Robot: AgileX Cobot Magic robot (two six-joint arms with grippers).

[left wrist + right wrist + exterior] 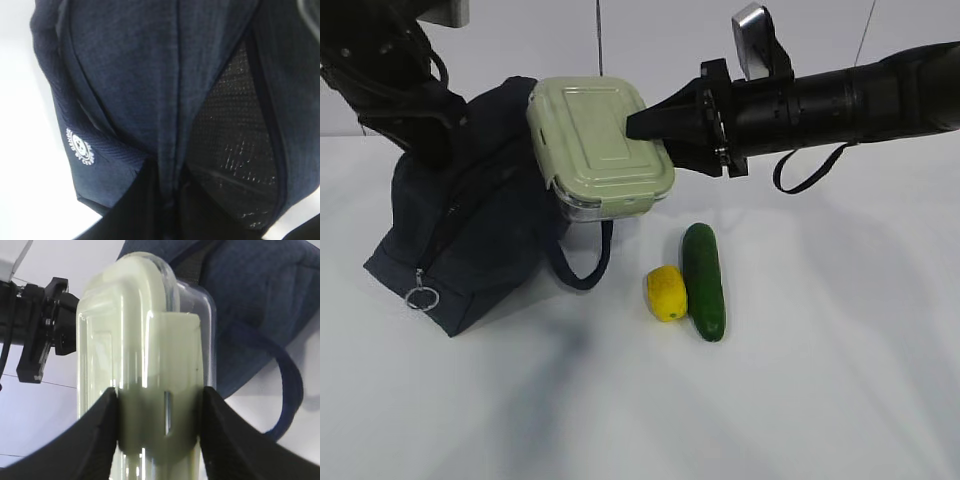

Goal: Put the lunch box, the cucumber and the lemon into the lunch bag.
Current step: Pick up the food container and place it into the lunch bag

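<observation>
Clamping the box (600,145) at its end, the right gripper (655,125) holds it tilted against the bag (470,250). The left gripper, closed, is pinching the bag's fabric. Lemon (667,293) touches cucumber (704,281).

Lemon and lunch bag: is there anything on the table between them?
Only the bag's hanging loop handle and bare white table lie between the lemon and lunch bag, seen in the exterior view.
</observation>
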